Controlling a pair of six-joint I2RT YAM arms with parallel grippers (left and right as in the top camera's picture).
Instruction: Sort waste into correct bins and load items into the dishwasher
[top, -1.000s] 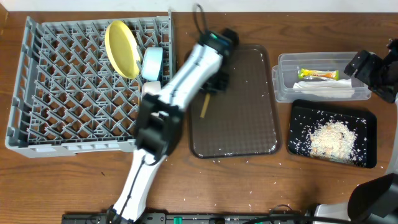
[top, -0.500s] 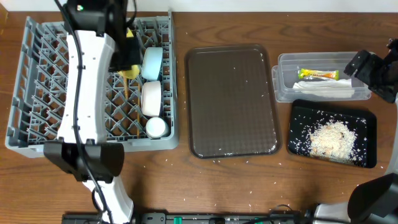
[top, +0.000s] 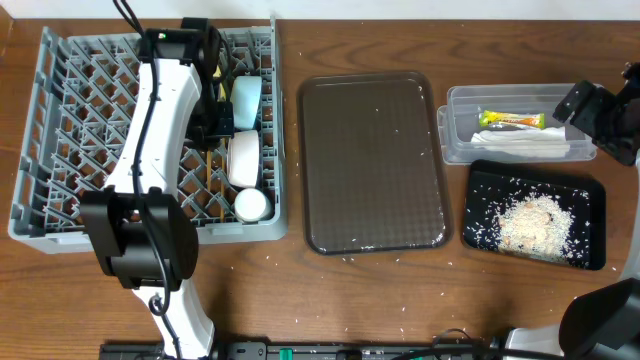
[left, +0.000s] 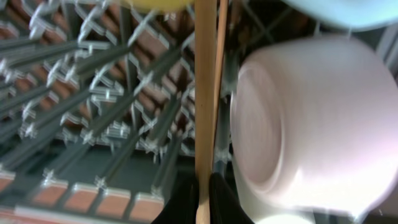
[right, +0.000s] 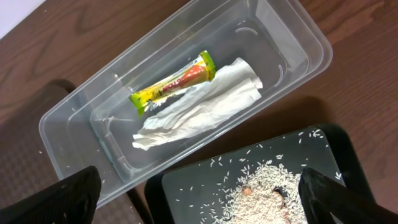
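Two chopsticks (left: 206, 93), one pinched in my left gripper (left: 203, 202), run straight up the frame, just left of the white bowl (left: 311, 118).

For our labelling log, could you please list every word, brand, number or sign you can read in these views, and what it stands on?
Foil sachet in the clear tub: some print along its length, too small and blurred to read in any view.
No text shows on the paper piece, dish rack, brown tray or black tray.
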